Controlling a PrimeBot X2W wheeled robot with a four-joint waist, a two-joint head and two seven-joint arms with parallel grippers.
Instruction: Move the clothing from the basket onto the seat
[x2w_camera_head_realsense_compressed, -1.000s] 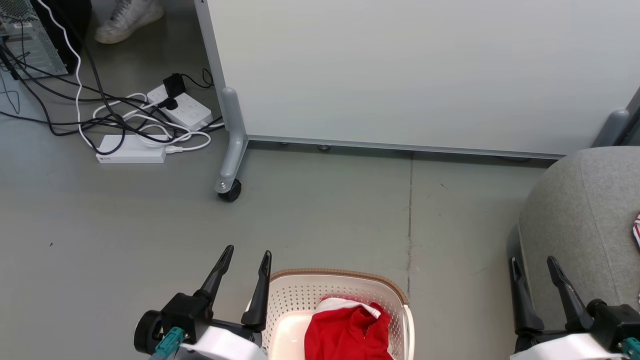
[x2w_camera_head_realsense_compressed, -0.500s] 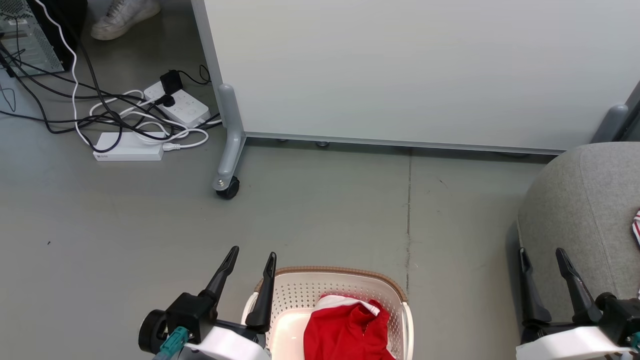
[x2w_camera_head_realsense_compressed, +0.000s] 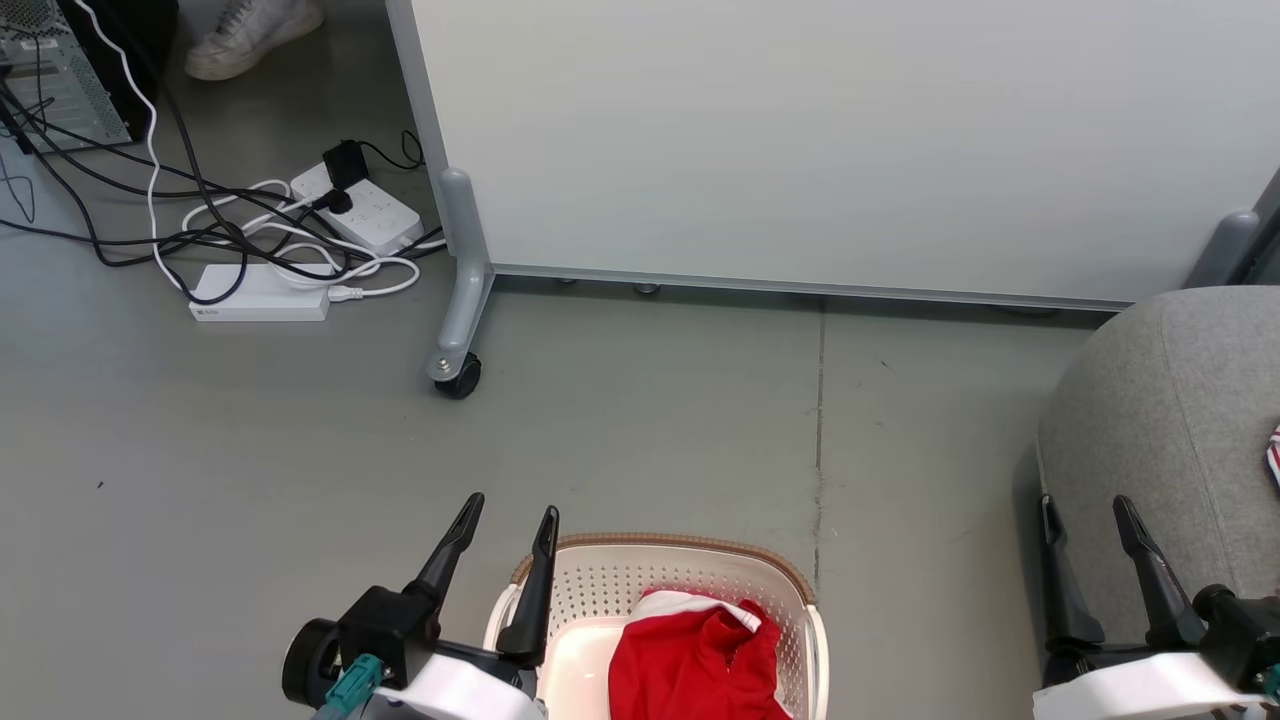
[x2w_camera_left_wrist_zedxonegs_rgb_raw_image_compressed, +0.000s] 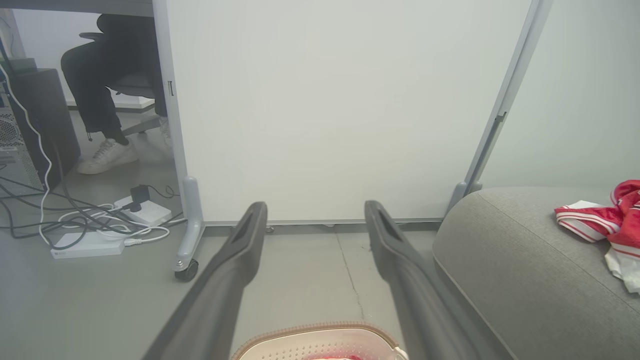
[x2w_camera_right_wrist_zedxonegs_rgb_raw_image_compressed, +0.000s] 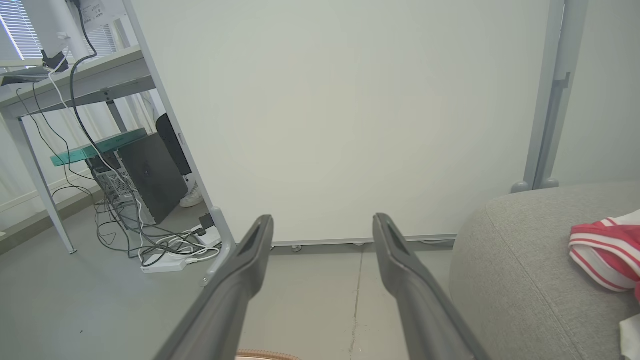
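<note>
A red garment with a white collar (x2w_camera_head_realsense_compressed: 695, 660) lies bunched in the cream perforated basket (x2w_camera_head_realsense_compressed: 590, 590) at the bottom centre of the head view. The basket's brown rim (x2w_camera_left_wrist_zedxonegs_rgb_raw_image_compressed: 310, 331) also peeks into the left wrist view. My left gripper (x2w_camera_head_realsense_compressed: 512, 510) stands open at the basket's left corner, nothing between its fingers. My right gripper (x2w_camera_head_realsense_compressed: 1085, 502) is open beside the grey seat (x2w_camera_head_realsense_compressed: 1170, 420), in front of its near edge. More red-and-white striped clothing (x2w_camera_left_wrist_zedxonegs_rgb_raw_image_compressed: 607, 220) rests on the seat (x2w_camera_left_wrist_zedxonegs_rgb_raw_image_compressed: 505, 260); it shows in the right wrist view too (x2w_camera_right_wrist_zedxonegs_rgb_raw_image_compressed: 602, 250).
A white wheeled partition (x2w_camera_head_realsense_compressed: 800, 140) stands across the back, its castor (x2w_camera_head_realsense_compressed: 455, 378) on the grey floor. Power strips and tangled cables (x2w_camera_head_realsense_compressed: 290, 240) lie at the left, next to a computer tower (x2w_camera_head_realsense_compressed: 60, 70). A person's shoe (x2w_camera_head_realsense_compressed: 245, 35) shows at the top left.
The head view has shifted a little, so everything sits slightly lower or higher in the picture. Both grippers have crept a bit to the right in the picture and stay open. The clothing has not moved.
</note>
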